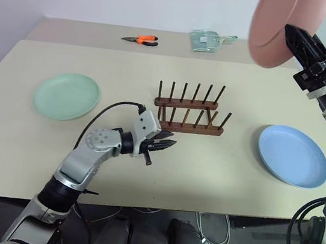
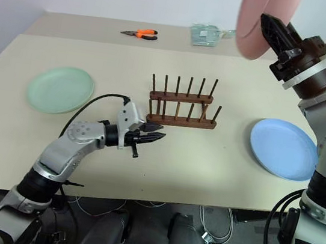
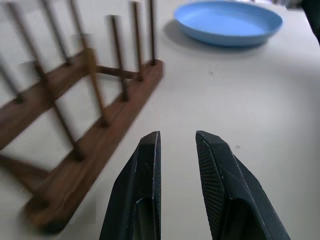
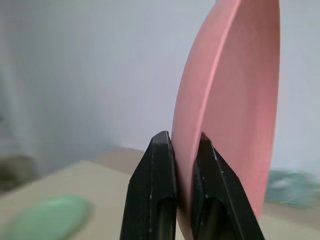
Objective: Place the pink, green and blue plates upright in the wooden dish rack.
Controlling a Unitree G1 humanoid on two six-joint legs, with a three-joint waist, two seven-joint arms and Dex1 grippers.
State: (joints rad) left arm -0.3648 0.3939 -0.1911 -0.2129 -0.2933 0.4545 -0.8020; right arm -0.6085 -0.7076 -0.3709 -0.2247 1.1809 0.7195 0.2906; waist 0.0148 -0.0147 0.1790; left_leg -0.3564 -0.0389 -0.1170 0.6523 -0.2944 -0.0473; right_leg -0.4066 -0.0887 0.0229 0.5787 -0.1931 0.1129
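Three round matte plates are counted. The pink plate (image 1: 273,29) is clamped by its rim, upright, in the right pincer (image 4: 182,145), high above the surface (image 1: 205,164). The green plate (image 1: 67,96) and blue plate (image 1: 293,155) lie flat either side of one empty wooden dish rack (image 1: 190,110). The left pincer (image 3: 177,142) is slightly parted, grasping nothing, near the rack.

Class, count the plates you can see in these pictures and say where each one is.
3. The green plate lies flat on the table, left of the rack; the blue plate lies flat to its right; the pink plate is held aloft in the right hand.
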